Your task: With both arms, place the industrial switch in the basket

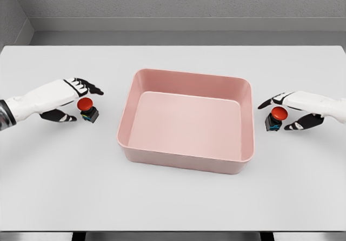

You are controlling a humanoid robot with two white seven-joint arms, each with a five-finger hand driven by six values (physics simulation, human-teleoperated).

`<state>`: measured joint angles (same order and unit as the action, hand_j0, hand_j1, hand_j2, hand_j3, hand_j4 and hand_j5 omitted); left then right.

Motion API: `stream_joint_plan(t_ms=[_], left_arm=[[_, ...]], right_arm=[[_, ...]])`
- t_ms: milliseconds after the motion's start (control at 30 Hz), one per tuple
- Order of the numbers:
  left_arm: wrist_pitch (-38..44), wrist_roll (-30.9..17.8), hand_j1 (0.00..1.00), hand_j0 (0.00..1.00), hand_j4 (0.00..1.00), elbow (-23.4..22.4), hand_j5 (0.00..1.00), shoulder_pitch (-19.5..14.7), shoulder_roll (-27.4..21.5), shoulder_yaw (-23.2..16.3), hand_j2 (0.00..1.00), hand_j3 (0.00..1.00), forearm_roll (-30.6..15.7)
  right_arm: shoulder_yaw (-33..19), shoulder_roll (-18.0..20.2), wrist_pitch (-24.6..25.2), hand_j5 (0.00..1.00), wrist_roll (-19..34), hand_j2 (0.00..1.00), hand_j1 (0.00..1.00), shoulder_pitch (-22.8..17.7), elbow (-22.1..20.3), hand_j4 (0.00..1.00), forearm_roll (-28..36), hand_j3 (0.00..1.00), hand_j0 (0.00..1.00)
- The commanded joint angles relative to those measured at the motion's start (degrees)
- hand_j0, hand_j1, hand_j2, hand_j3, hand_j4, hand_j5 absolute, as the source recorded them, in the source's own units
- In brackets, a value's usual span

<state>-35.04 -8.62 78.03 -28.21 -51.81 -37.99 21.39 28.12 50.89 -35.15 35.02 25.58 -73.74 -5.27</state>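
A pink rectangular basket (pixel 186 119) sits in the middle of a white table (pixel 173 198), holding nothing. To its left, the left robot hand (pixel 73 100) reaches in from the picture's left edge, its black-tipped fingers (pixel 89 87) curved around a red-capped industrial switch (pixel 88 109) that sits near the basket's left wall. To the right of the basket, the right robot hand (pixel 289 111) comes in from the right edge, fingers likewise curled about a second red-capped switch (pixel 275 118) just outside the basket's right wall. Both switches appear to rest low at table level, outside the basket.
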Motion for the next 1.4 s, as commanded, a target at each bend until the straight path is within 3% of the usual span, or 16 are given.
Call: stream_joint_plan(t_ms=[0, 200, 333, 533, 900, 1367], left_arm=[[0.04, -0.08, 0.88, 0.88, 0.88, -0.33, 0.88, 0.00, 0.75, 0.02, 0.88, 0.88, -0.30], [0.04, -0.96, 0.88, 0.88, 0.88, -0.42, 0.88, 0.00, 1.89, -0.42, 0.88, 0.88, -0.21], [0.04, -1.23, 0.77, 0.77, 0.77, -0.42, 0.77, 0.09, 1.80, -0.68, 0.77, 0.77, -0.12], [0.04, -1.23, 0.73, 0.73, 0.73, -1.03, 0.73, 0.09, 1.71, -0.59, 0.73, 0.73, -0.30], [0.04, -2.37, 0.45, 0.45, 0.45, -1.39, 0.45, 0.09, 1.19, -0.42, 0.45, 0.45, -0.30], [0.04, -2.37, 0.44, 0.44, 0.44, -1.04, 0.44, -1.50, 0.83, -0.24, 0.44, 0.44, -1.26]], right_arm=[[-0.08, 0.44, 0.15, 0.81, -0.02, 0.81, 0.81, 0.00, -1.32, 0.81, 0.61, 0.81, 0.81], [0.01, 0.52, 0.15, 0.78, -0.02, 0.78, 0.78, -0.35, -1.76, 0.78, 0.70, 0.78, 0.78], [0.01, 0.61, 0.15, 0.66, -0.02, 0.66, 0.66, -0.88, -2.20, 0.66, 0.70, 0.66, 0.66], [0.01, 0.70, 0.15, 0.65, -0.02, 0.65, 0.65, -1.05, -2.11, 0.65, 0.52, 0.65, 0.65], [0.01, 0.79, 0.15, 0.56, -0.02, 0.56, 0.56, -1.05, -1.85, 0.56, 0.34, 0.56, 0.56], [-0.61, 1.23, 0.15, 0.53, -0.02, 0.53, 0.53, -1.05, -2.02, 0.53, 0.52, 0.53, 0.53]])
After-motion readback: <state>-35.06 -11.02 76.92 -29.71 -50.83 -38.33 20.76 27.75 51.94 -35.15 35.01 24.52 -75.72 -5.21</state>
